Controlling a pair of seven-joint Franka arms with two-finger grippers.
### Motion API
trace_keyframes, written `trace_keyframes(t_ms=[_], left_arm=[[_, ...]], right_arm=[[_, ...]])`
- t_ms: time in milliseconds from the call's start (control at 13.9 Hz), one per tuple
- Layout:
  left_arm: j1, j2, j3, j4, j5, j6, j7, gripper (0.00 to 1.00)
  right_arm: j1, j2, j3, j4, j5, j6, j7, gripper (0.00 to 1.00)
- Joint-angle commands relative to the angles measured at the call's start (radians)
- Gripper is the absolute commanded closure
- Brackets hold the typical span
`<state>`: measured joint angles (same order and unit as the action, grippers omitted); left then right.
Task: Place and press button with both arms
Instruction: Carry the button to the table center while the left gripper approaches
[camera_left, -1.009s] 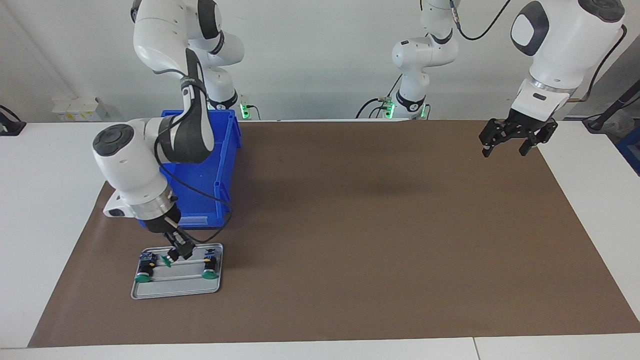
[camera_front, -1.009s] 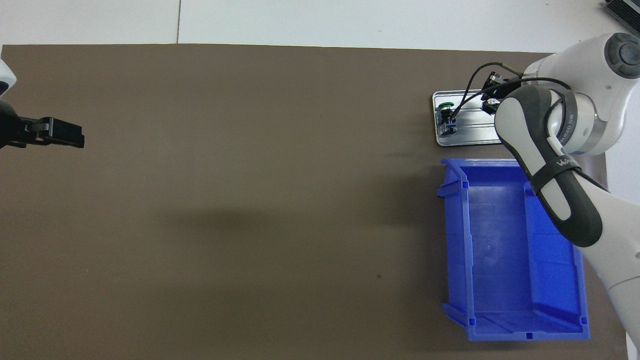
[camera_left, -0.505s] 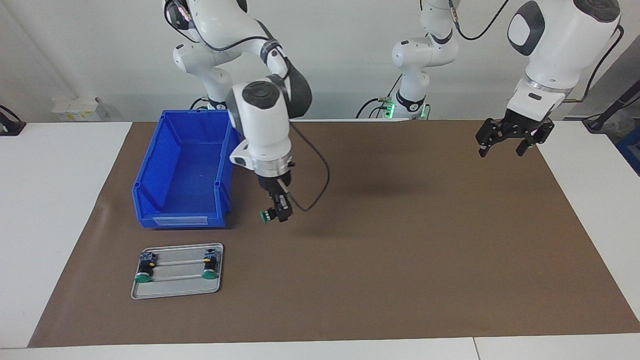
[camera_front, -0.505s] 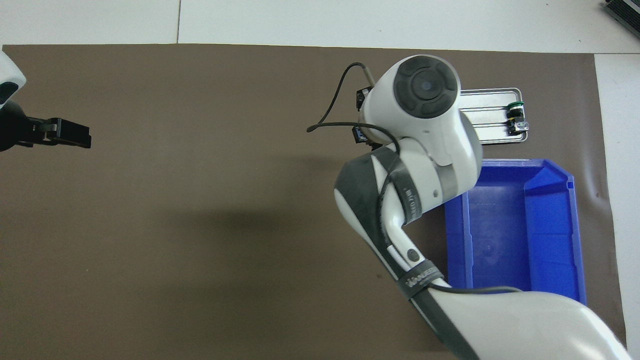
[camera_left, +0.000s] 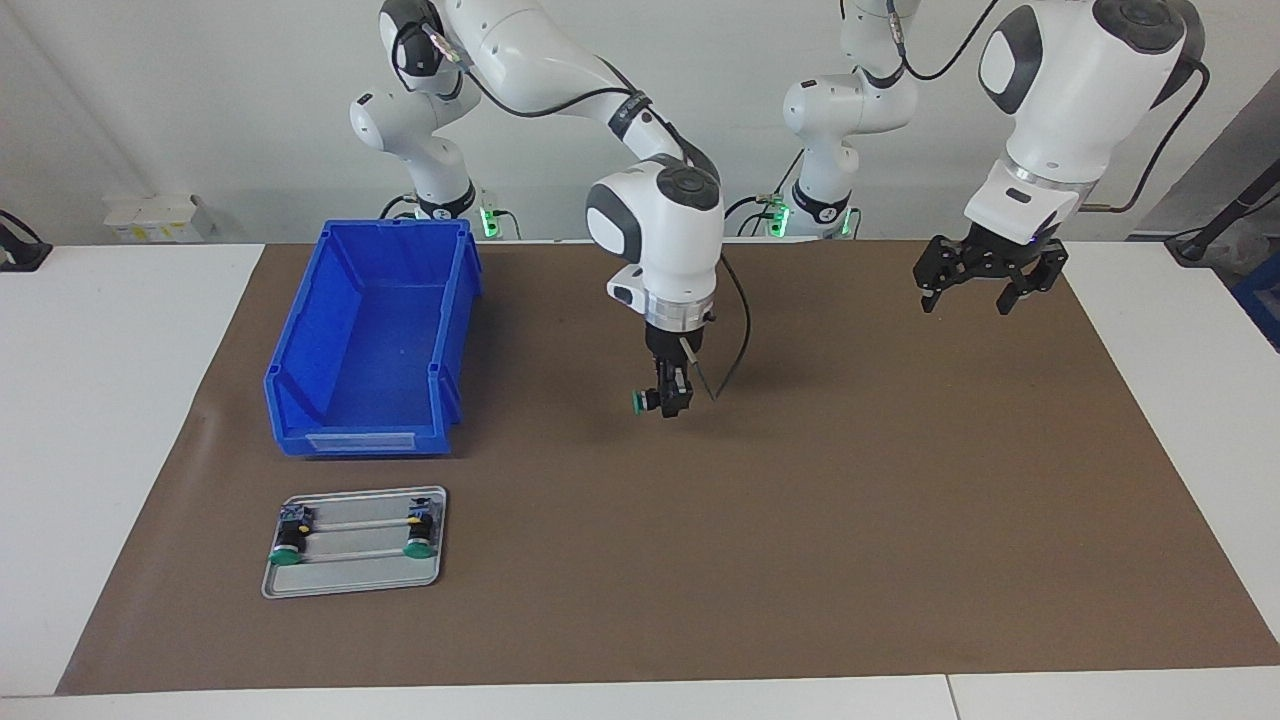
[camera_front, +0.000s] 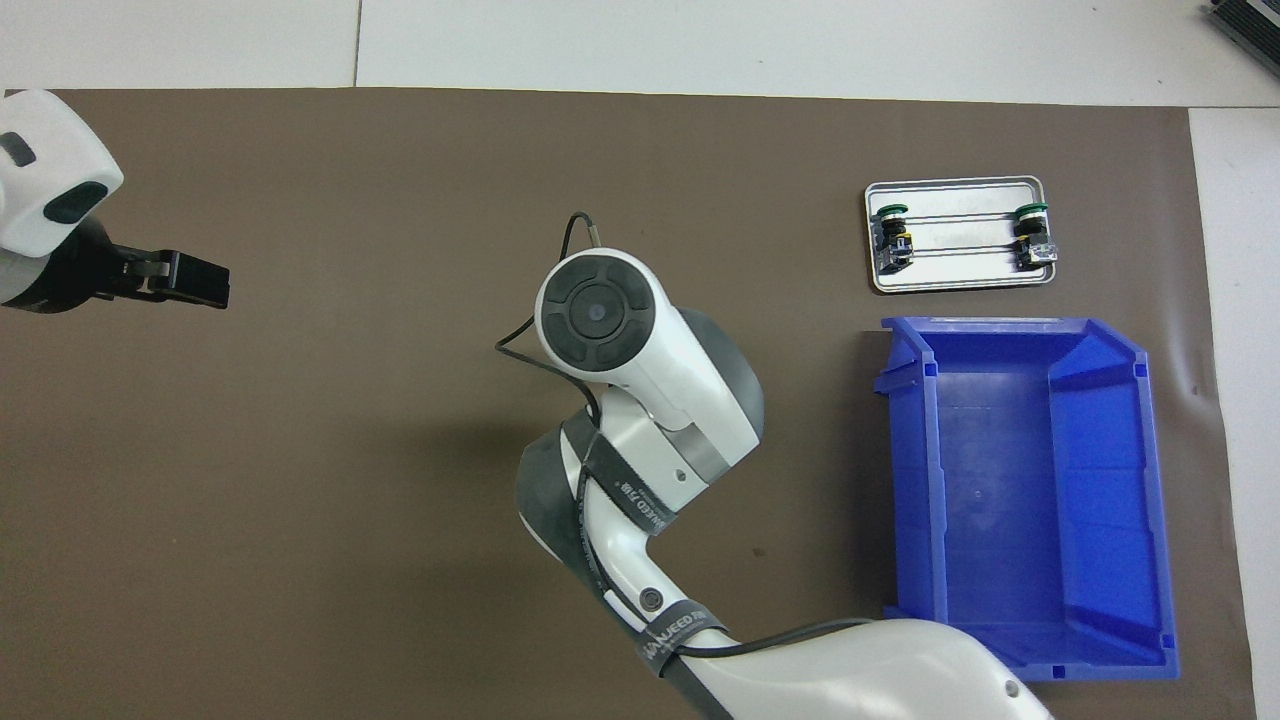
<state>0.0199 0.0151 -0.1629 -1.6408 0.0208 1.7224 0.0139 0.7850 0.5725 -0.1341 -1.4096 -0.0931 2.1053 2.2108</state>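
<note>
- overall, a brown mat (camera_left: 800, 500) covers a white table (camera_left: 100, 400) before a plain pale wall.
- right gripper (camera_left: 668, 400) hangs over mid-mat, clamped narrow on the button (camera_left: 641, 402), green cap facing the right arm's end; it appears clear of the mat.
- left gripper (camera_left: 975, 290) waits spread wide over the mat's corner at the left arm's end.
- blue bin (camera_left: 370, 340) and metal tray (camera_left: 355, 542) with two spare buttons (camera_left: 290, 540) stand at the right arm's end; bare mat lies around the held button.
</note>
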Motion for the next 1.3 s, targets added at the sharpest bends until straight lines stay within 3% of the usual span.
trace_keyframes(t_ms=[0, 216, 505, 1009, 1225], left_arm=[[-0.049, -0.047, 0.011, -0.07, 0.011, 0.046, 0.012, 0.0], [-0.052, -0.067, 0.008, -0.114, 0.001, 0.06, 0.044, 0.0], [-0.038, -0.072, 0.01, -0.155, -0.079, 0.126, 0.185, 0.0], [-0.034, -0.058, 0.013, -0.244, -0.14, 0.262, 0.412, 0.0], [-0.034, -0.057, 0.013, -0.289, -0.154, 0.287, 0.431, 0.0]], right_arm=[[0.04, 0.115, 0.001, 0.136, -0.033, 0.008, 0.099, 1.0], [0.074, 0.118, 0.004, 0.118, -0.025, 0.089, 0.148, 1.0], [0.115, 0.112, 0.004, 0.011, -0.02, 0.189, 0.167, 1.0], [0.146, 0.081, 0.005, -0.086, -0.013, 0.263, 0.202, 1.0], [0.16, 0.064, 0.004, -0.126, -0.014, 0.274, 0.208, 0.05]])
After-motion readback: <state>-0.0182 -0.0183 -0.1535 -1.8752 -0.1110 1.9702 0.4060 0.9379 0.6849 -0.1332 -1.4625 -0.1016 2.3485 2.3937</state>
